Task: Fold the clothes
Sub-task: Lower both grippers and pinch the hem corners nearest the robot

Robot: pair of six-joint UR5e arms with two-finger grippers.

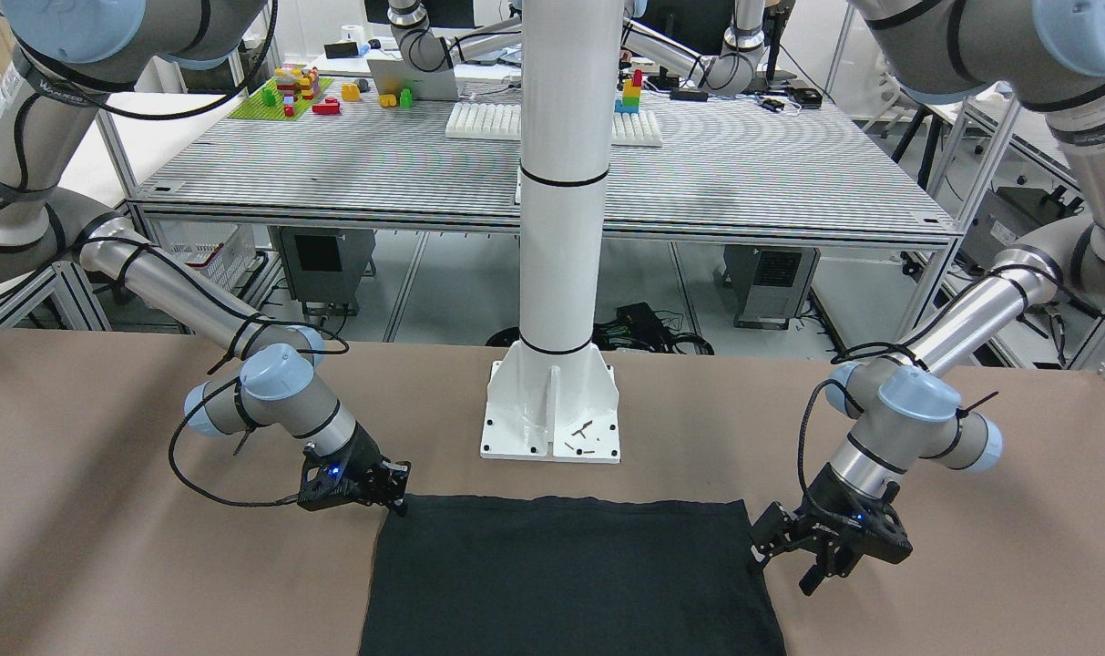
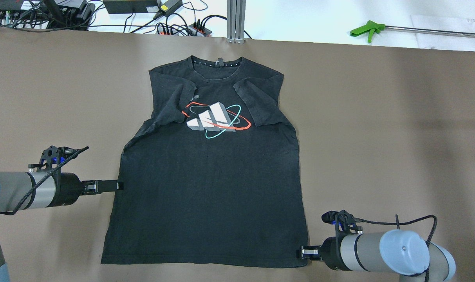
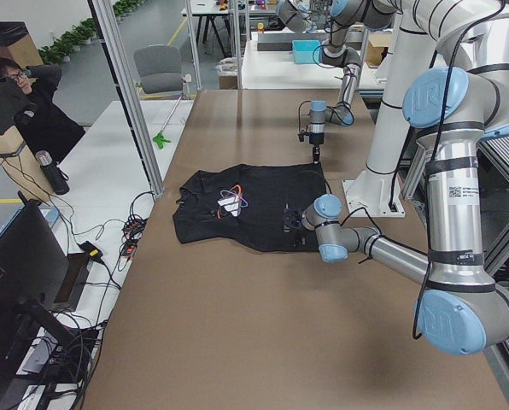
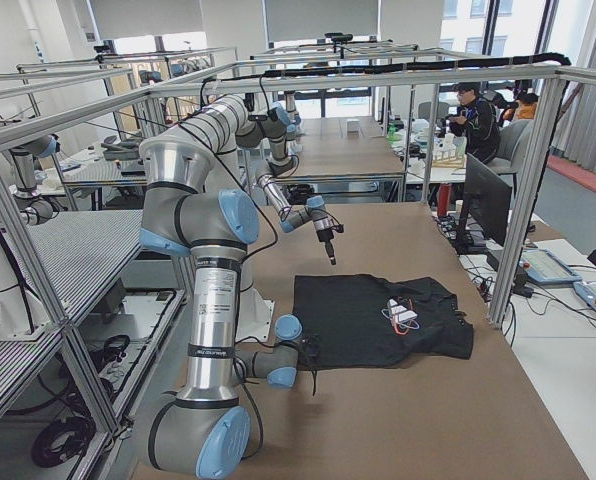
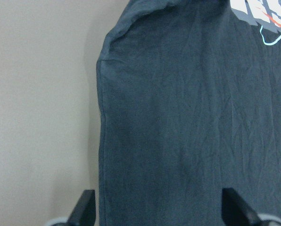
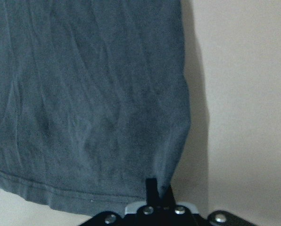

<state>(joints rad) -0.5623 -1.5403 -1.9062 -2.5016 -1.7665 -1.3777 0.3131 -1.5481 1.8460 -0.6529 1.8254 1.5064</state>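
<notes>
While left gripper (image 2: 119,185) gapes, right gripper (image 2: 303,252) pinches clothes (image 2: 210,188)

The front view's lower edge cut off the shirt (image 1: 570,574) at its collar half; the wrist view's edge clipped my left hand (image 5: 160,214), leaving only two fingertips (image 5: 86,211).

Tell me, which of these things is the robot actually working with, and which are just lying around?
Part of the job:
black T-shirt
left end effector, open at the shirt's side edge
right end effector, closed on the shirt's bottom corner

Just lying about, beyond the brown surface:
green-handled tool
sheet of paper
power strips and cables
</notes>
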